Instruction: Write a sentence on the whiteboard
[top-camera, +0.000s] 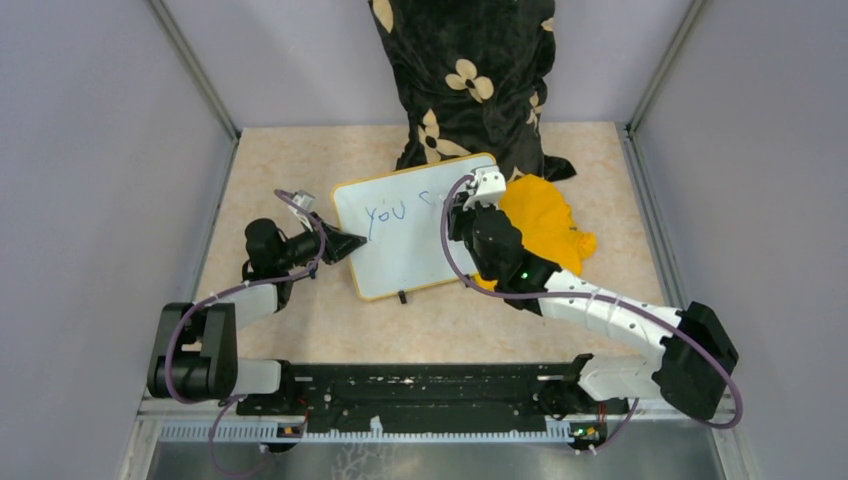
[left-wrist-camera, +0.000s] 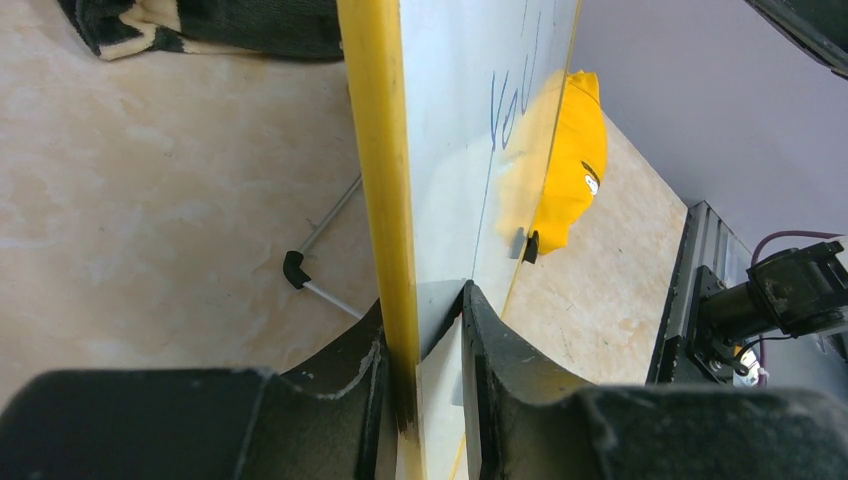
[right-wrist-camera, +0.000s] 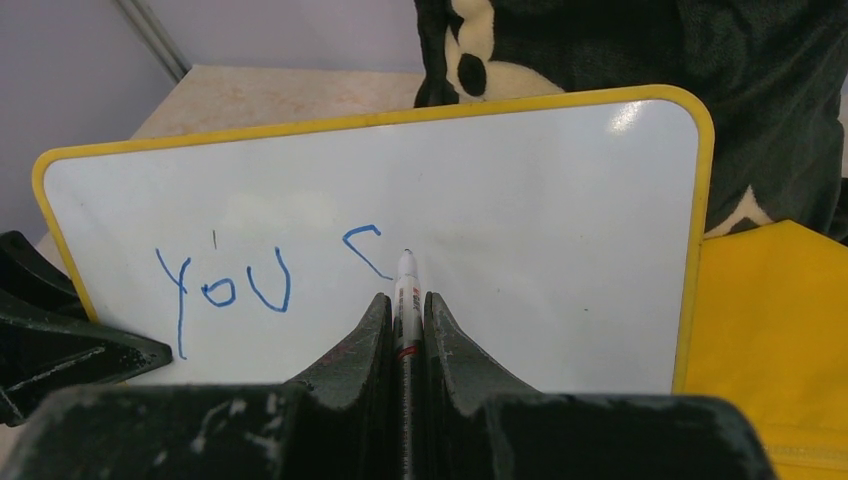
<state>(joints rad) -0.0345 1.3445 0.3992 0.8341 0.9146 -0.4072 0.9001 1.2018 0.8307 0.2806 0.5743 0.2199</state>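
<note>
The whiteboard (top-camera: 405, 255) is propped up tilted at mid-table, white with a yellow frame. My left gripper (top-camera: 348, 243) is shut on its left edge, and the left wrist view shows one finger on each face of the whiteboard (left-wrist-camera: 450, 150), the gripper (left-wrist-camera: 425, 305) pinching the frame. My right gripper (right-wrist-camera: 405, 300) is shut on a white marker (right-wrist-camera: 406, 280) whose tip touches the whiteboard (right-wrist-camera: 520, 200). The sentence (right-wrist-camera: 225, 290) reads "you" in blue, followed by a "c" stroke ending beside the marker. From above, the right gripper (top-camera: 462, 212) covers the end of the sentence (top-camera: 385, 212).
A yellow cloth (top-camera: 550, 230) lies against the board's right edge. A black fabric with cream flowers (top-camera: 465, 80) stands behind the board. The board's wire stand (left-wrist-camera: 320, 250) rests on the table behind it. Grey walls close in both sides.
</note>
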